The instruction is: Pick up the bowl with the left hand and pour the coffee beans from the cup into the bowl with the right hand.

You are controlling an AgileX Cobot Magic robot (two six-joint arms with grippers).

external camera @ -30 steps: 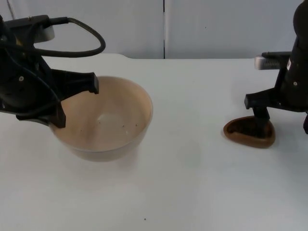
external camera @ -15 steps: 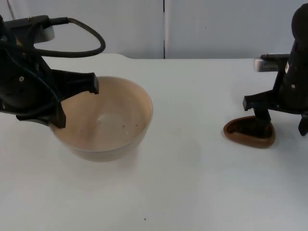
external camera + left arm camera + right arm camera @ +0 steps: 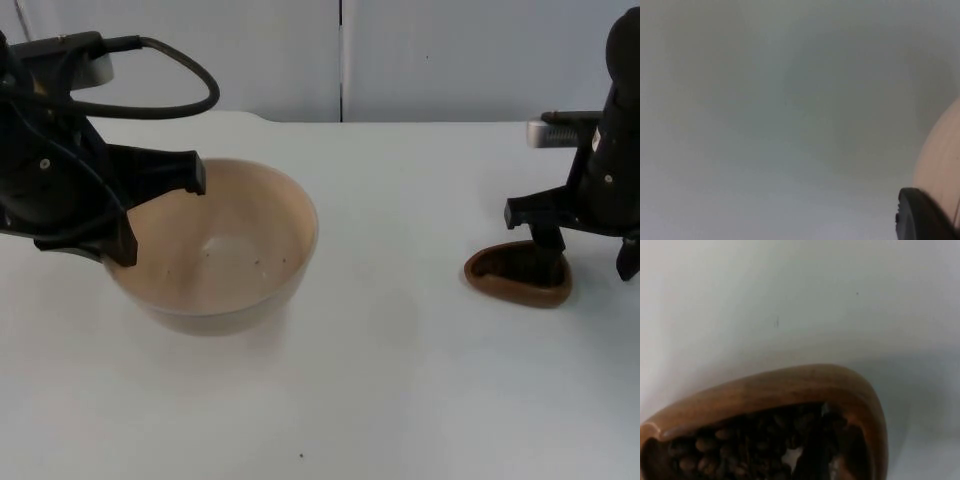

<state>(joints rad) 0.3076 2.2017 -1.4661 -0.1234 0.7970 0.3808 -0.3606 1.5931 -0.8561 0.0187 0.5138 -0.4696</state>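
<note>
Straddling the brown cup (image 3: pixel 518 275) rim at four o'clock, the right gripper (image 3: pixel 585 245) seems unclosed; beans could spill. Left gripper (image 3: pixel 160 215) clamps the bowl (image 3: pixel 215 250) rim at nine

White table top (image 3: pixel 400 380) ends at a grey partition wall (image 3: pixel 450 50)

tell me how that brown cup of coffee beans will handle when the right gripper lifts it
The cup looks like rigid wood, so it probably won't flex. It is shallow and holds loose coffee beans near its rim, so a slight tilt may spill some. The right gripper has one finger inside the rim; its curved wall could slip in the grip.
</note>
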